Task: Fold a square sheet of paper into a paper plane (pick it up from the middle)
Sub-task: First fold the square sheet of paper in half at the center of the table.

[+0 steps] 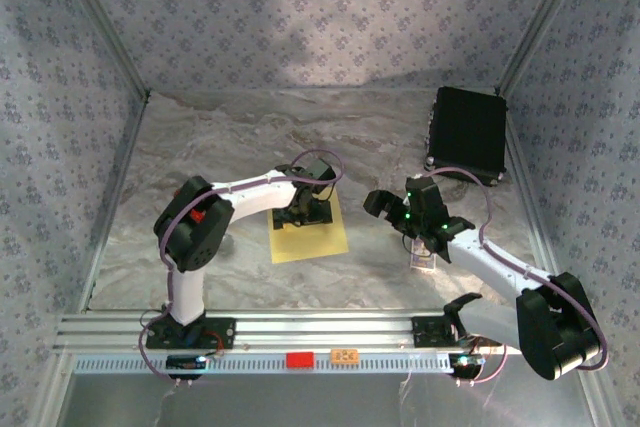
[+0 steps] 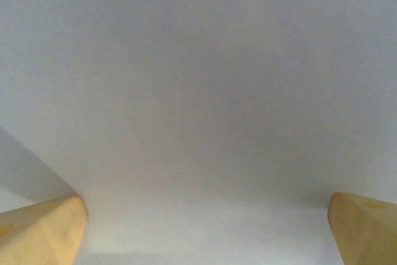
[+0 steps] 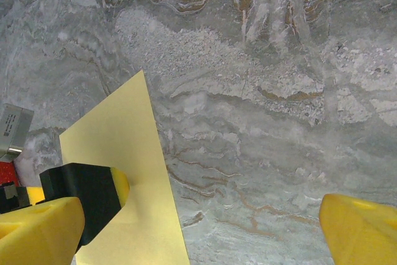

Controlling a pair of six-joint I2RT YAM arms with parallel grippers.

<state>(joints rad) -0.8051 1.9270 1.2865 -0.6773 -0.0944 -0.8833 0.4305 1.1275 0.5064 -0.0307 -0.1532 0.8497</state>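
End effectors wide open: left (image 1: 305,212) on square sheet of paper (image 1: 312,241), right (image 1: 383,203) empty.

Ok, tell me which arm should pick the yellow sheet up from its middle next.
Left. The open left end effector sits over the square sheet of paper, near its middle; the right end effector, also open, hangs over the table beside it.
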